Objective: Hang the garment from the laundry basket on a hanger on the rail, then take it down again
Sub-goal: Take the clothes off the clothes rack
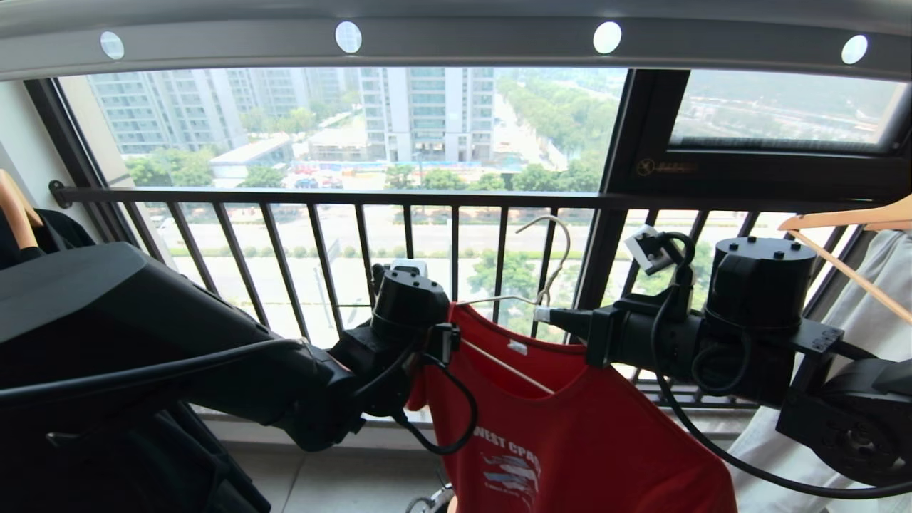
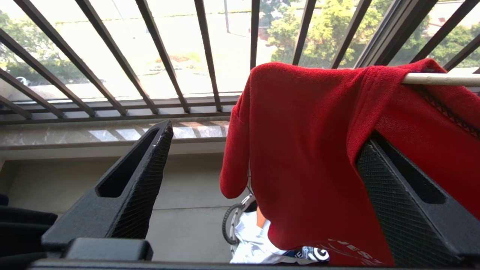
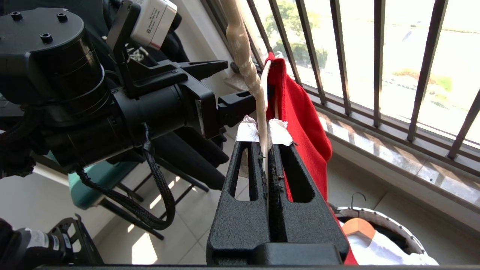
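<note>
The right claw (image 3: 265,137) is clamped tight on the thin whitish wire hanger (image 1: 545,267) just below its twisted neck, its taped fingertips (image 3: 279,132) pinching the wire, so the hanger hangs in the air with its hook free to be lifted toward the rail (image 1: 456,39) well above both claws; it is not yet hooked there. The red "WEST COAST" T-shirt (image 1: 570,434) drapes on that hanger, directly below and beside the right claw, the collar around the hanger's sloping arm. The left claw (image 2: 262,168) stands spread as wide as it goes and holds nothing: one finger (image 2: 138,180) sits clear of the cloth, the other (image 2: 405,202) lies against or just behind the shirt's shoulder, with the sleeve hanging between them. Judging from this, the left claw is placed to settle that shoulder over the hanger's end while the right keeps the hanger steady. The laundry basket (image 3: 390,225) sits on the floor well below the right claw, with a wooden hanger and white cloth inside. By count: one red shirt, one wire hanger, one basket, one rail showing four round holes, and two claws. Wooden hangers (image 1: 848,221) with pale and dark garments hang out beyond each arm; at least two show.
</note>
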### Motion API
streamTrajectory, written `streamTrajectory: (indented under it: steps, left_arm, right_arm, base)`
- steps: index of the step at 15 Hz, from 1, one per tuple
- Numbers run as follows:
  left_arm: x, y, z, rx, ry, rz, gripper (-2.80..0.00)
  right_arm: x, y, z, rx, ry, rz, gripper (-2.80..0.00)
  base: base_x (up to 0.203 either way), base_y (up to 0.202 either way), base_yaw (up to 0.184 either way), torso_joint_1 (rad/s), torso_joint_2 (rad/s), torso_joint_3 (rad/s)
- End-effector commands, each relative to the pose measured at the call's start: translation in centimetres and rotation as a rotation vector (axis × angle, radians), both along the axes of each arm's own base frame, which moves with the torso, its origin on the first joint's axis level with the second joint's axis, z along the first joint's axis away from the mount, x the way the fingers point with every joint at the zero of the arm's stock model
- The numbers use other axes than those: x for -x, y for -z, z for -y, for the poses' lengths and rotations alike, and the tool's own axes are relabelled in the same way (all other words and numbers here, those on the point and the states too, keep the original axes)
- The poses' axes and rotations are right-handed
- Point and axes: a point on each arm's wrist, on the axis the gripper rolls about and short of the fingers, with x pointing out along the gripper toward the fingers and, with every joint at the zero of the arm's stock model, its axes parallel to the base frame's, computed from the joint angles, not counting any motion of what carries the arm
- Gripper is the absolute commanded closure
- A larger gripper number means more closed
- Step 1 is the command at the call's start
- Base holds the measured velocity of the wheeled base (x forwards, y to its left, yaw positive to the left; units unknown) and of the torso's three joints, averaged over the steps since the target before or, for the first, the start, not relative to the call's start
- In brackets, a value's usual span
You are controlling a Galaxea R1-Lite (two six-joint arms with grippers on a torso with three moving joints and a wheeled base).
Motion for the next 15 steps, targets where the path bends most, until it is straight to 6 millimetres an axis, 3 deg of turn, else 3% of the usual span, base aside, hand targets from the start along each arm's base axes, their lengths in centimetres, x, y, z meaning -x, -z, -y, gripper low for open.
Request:
streamTrajectory:
  steps: [1,6,15]
  left_arm:
    - [0.2,-0.6,-0.1,0.016,0.001,0.011,-2.80]
    - [-0.2,0.2,0.3,0.032,0.008,0.024,-2.80]
    - [-0.3,-0.3,0.0,0.033,-0.027,0.045,-2.80]
  right_arm:
    - [0.1,-0.2,-0.1,-0.006,-0.006,0.005,0.00]
    - [1.0,-0.5,-0.6,-0.009,-0.034,0.015,0.00]
    - [1.3,-0.7,-0.7,-0.012,-0.043,0.020,0.00]
  base:
    - [0.000,0.000,0.000,0.000,0.00,0.000]
    - [0.000,0.000,0.000,0.000,0.00,0.000]
    - [0.000,0.000,0.000,0.000,0.00,0.000]
